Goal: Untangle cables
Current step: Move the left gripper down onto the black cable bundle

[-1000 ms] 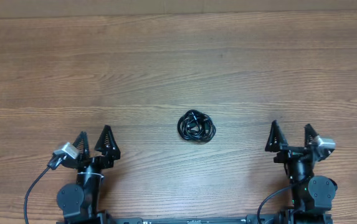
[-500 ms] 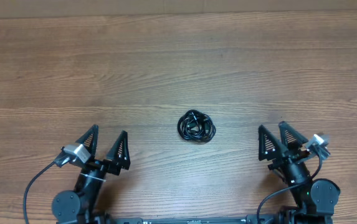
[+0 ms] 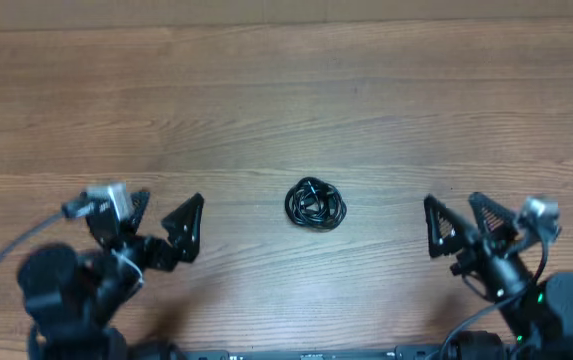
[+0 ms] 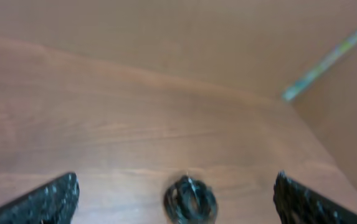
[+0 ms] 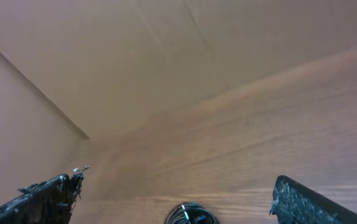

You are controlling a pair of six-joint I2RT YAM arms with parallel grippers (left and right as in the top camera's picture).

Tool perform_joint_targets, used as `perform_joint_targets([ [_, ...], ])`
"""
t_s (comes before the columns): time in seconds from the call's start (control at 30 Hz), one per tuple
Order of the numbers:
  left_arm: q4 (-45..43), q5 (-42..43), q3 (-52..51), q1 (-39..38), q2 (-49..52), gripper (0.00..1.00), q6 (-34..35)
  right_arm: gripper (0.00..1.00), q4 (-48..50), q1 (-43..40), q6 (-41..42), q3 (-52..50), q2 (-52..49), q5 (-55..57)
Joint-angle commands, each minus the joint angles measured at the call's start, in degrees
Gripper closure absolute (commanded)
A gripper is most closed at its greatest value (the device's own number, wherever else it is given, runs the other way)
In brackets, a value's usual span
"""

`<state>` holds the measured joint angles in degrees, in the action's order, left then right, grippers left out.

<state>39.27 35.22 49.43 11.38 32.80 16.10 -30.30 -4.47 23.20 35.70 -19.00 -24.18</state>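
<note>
Overhead, the cables (image 3: 316, 204) sit as one tight, glossy black knot just below the centre of the frame, resting on the wood-grain table (image 3: 286, 90) with bare board all round it. Left gripper (image 3: 172, 198) lies at lower left, its two dark wedge fingers spread wide and angled toward the upper right, nothing between them; well apart from the knot. Right gripper (image 3: 451, 199) lies at lower right, fingers likewise splayed and empty, tips pointing up the frame, also well apart from the knot. The knot lies roughly between the two, slightly above the line joining their tips. A small pale grey camera block (image 3: 101, 200) rides on the left wrist, another (image 3: 536, 210) on the right. A small green light (image 3: 539, 297) shows on the right arm. Left wrist view, blurred: finger (image 4: 47, 202) at lower left corner, its mate at lower right, knot (image 4: 190, 200) low centre, beyond the tips and touching neither. A blurred pale strip (image 4: 328, 59) slants across the upper right. Right wrist view: fingers (image 5: 50, 199) at both bottom corners, jaws released, only the top of the knot (image 5: 189, 214) showing at the bottom edge, centre.
</note>
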Motion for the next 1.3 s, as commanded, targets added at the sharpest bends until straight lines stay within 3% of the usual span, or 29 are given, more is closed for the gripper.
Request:
perform_joint_targets([
  [0.0,3.0,10.8,8.6,0.2,8.2,0.01,-3.2,0.00,-3.1,0.0,-3.1,7.6,-9.0,-5.1],
  [0.1,1.7,23.3,9.7,0.2,12.7,0.00,-3.7,0.00,-1.3,0.0,-3.1,9.5,-15.3,-19.5],
  [0.33,3.9,19.9,10.3,-2.0,14.4,0.00,-4.3,0.00,-1.0,0.0,-3.1,9.8,-21.1,-23.9],
  [0.5,12.3,0.8,15.8,-11.4,17.3,0.00,-5.4,0.00,-13.5,0.1,-7.5,17.1,-26.5,-20.9],
  [0.6,19.2,-15.3,22.3,-21.9,23.4,0.00,-5.4,0.00,-28.1,0.1,-8.7,26.7,-33.9,-7.6],
  [0.67,22.4,-20.7,25.7,-28.1,29.0,0.00,-5.4,0.00,-30.5,0.1,-7.7,29.1,-37.6,-7.2],
  [0.83,22.0,-20.2,26.8,-36.4,40.5,0.00,-4.4,0.00,-28.5,0.1,-3.0,29.1,-42.6,-13.3],
  [1.1,19.9,-20.1,26.8,-38.4,55.2,0.00,2.8,0.00,-28.3,0.1,-3.1,29.1,-45.9,-13.6],
  [1.27,13.3,-10.5,26.8,-38.4,63.8,0.00,2.8,0.00,-28.3,0.1,-3.1,29.1,-46.1,-13.2],
])
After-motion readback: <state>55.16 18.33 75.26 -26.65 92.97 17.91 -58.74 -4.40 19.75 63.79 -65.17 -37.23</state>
